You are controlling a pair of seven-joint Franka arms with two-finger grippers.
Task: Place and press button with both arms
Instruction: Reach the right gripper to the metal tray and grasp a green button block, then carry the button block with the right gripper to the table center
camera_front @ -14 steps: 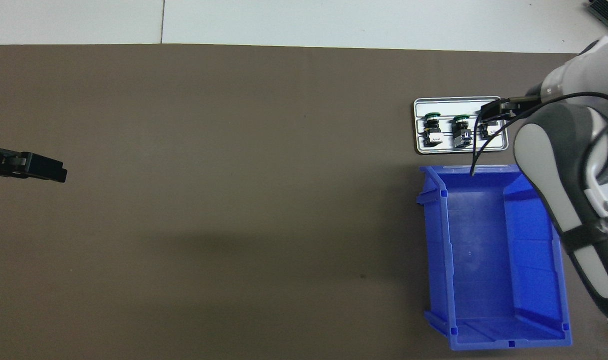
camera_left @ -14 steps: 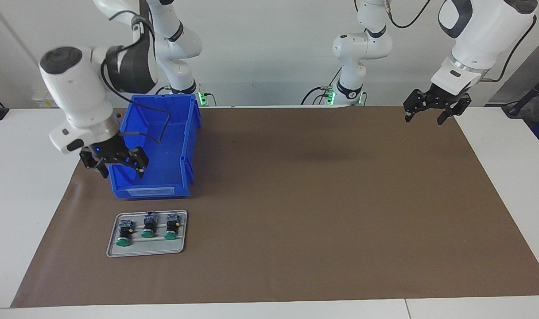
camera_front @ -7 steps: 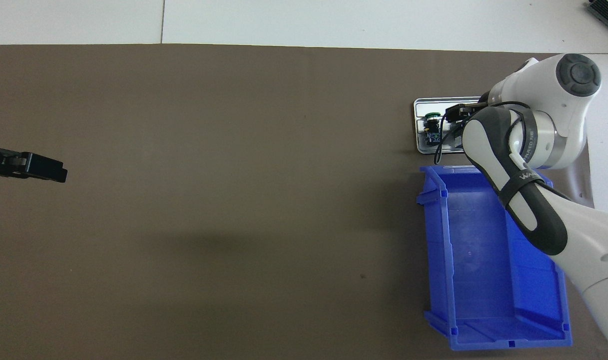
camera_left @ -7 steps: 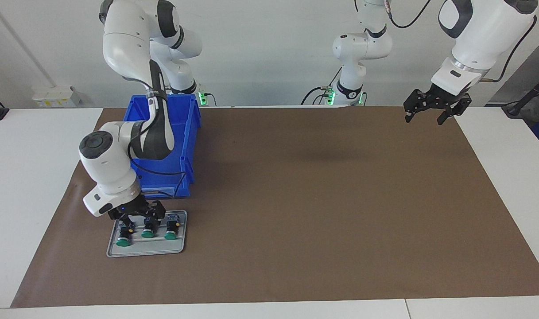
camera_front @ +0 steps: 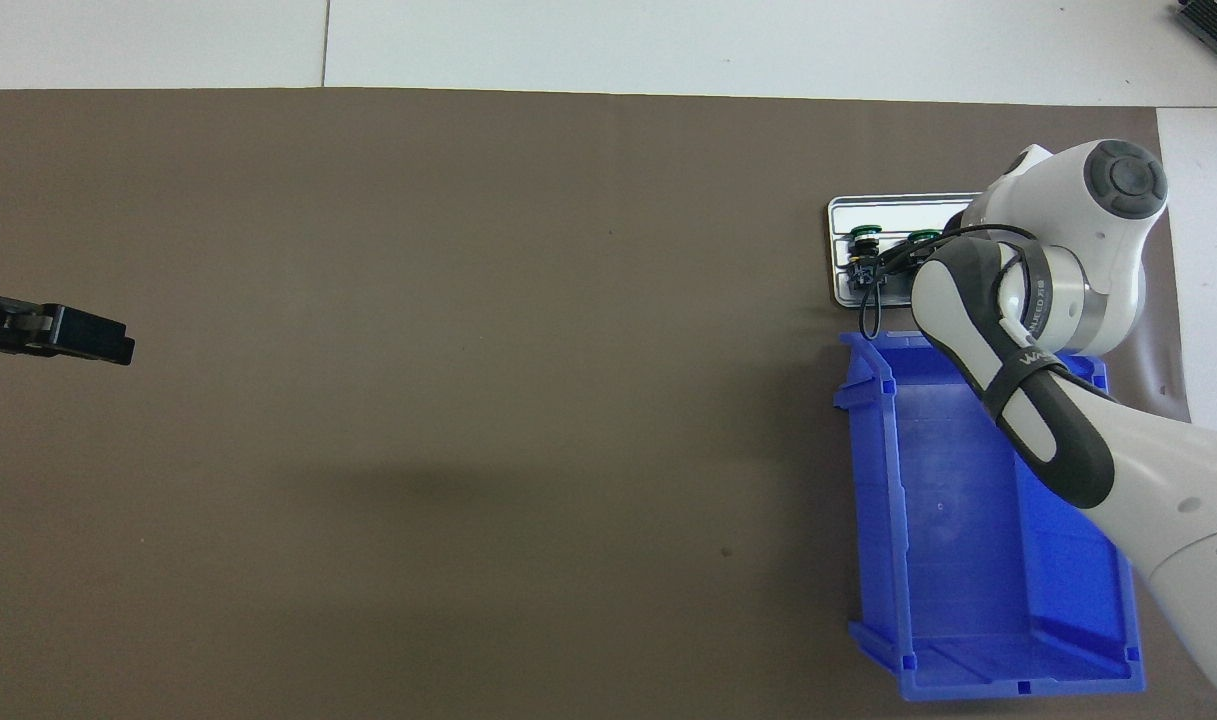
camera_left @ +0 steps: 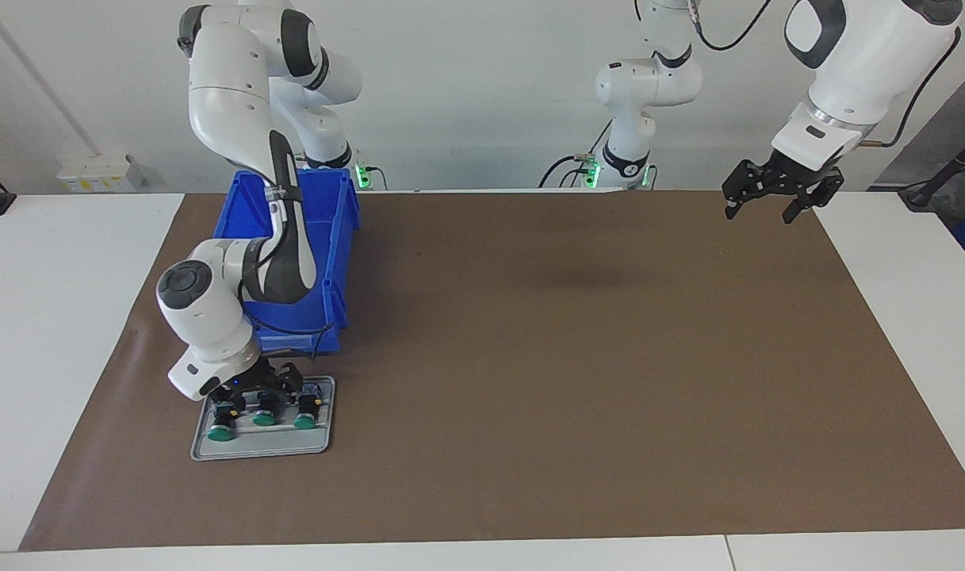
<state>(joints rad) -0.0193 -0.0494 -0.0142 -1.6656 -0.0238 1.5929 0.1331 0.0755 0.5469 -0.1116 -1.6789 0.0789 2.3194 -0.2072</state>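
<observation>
A grey tray (camera_left: 260, 449) holds three green-capped buttons lying in a row. My right gripper (camera_left: 264, 394) is down on the tray, open, its fingers (camera_left: 289, 388) on either side of the middle button (camera_left: 265, 418). The other two buttons (camera_left: 221, 433) (camera_left: 305, 422) lie free beside it. In the overhead view my right wrist covers most of the tray (camera_front: 898, 200); the middle button's cap (camera_front: 923, 237) and one neighbour (camera_front: 865, 229) show. My left gripper (camera_left: 770, 208) (camera_front: 118, 346) hangs open and waits over the mat's left side at the left arm's end.
A blue bin (camera_left: 335, 238) (camera_front: 968, 560) stands on the brown mat (camera_left: 577, 357) right beside the tray, nearer to the robots. My right forearm reaches over the bin. White table borders the mat on all sides but the robots'.
My right arm has come down from high above the tray around the middle button, its fingers narrowing a little. The left arm has not moved.
</observation>
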